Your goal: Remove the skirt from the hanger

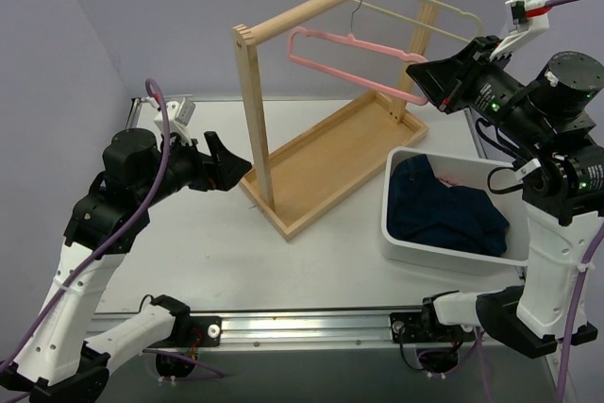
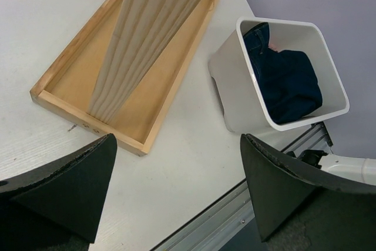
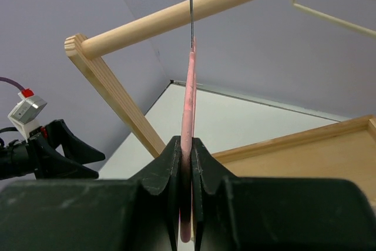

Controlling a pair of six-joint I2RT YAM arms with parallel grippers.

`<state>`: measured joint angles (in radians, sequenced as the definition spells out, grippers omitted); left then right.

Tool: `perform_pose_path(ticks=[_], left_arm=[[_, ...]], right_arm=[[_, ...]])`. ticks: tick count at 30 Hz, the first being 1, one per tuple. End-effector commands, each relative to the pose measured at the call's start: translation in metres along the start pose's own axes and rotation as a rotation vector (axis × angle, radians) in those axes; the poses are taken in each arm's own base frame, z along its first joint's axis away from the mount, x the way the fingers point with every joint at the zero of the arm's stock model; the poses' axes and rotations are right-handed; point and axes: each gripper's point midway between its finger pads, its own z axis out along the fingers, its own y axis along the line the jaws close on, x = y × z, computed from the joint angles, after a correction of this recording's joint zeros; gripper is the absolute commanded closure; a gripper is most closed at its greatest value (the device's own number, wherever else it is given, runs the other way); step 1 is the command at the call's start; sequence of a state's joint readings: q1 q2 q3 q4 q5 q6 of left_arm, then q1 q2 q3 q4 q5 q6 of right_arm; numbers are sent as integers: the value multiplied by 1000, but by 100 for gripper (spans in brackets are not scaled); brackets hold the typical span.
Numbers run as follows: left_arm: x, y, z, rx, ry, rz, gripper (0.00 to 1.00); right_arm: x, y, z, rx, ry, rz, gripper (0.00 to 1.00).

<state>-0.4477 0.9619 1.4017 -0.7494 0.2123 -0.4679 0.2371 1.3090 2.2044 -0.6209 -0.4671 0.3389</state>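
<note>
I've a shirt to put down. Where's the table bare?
Free: the white tabletop in front of the wooden rack's tray base, left of the white plastic bin; the tray floor too. Crowded: the right side, where the bin holds dark blue fabric and the right gripper clamps the pink hanger.

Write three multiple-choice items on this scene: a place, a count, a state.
1. The dark blue denim garment lies: A) in the white plastic bin; B) draped over a chair; C) on the floor.
2. Hangers on the wooden rail: A) one; B) two; C) three.
3. The right gripper is: A) open; B) shut on the pink plastic hanger; C) shut on the bin.
Answers: A, it fills the bin; A, only a slim cream hanger; B, its fingers pinch the pink bar.
</note>
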Motion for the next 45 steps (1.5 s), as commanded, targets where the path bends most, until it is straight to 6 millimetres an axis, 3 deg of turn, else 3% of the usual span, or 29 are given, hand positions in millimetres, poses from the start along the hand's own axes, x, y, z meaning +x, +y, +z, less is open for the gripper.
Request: perform_pose_path(ticks=[1,3,10,16,25,29,31,32,35,36,38,40,41,42,43,44,45], left_arm=[[-13,-7,-1,30,-51,-4,5],[-13,-7,-2,29,-54,-4,5],[-11,-6,-5,24,-57,-9,5],[-7,-5,-5,26,-49,-16,5],[-2,-7,-2,46,-38,-46,5],[3,-4,1,39,-32,-67,5],[5,-4,3,42,-30,-94,5],[4,-4,3,42,-36,-105,5],[13,-4,5,56,-32,-157,5],[22,2,8,42,-18,-174,5],[29,3,5,44,-22,-230,6],[46,9,4,43,-10,-280,6],[54,13,3,33,-6,-308,6],[75,15,-1,64,2,-366,6],[75,14,-1,65,3,-394,6],[92,15,-6,100,8,-418,6],[100,16,-9,119,2,-442,6]], right_arm=[[-37,14,4,-55,-136,-34,100],[-41,18,8,-80,-155,-33,100],[-21,7,40,-112,-89,17,100],[-11,2,37,-99,-80,9,100],[21,-16,39,-46,-18,30,100],[39,-27,40,-6,18,64,63],[52,-37,38,37,42,85,50],[56,-41,36,62,49,92,32],[76,-70,14,242,69,101,0],[75,-75,-7,307,41,87,0],[110,-98,-26,427,92,103,0],[121,-108,-59,517,60,87,0],[153,-124,-67,576,116,96,0],[185,-125,-111,620,97,121,0],[185,-124,-111,621,94,131,0],[198,-119,-117,588,103,151,0],[227,-124,-122,588,137,179,0]])
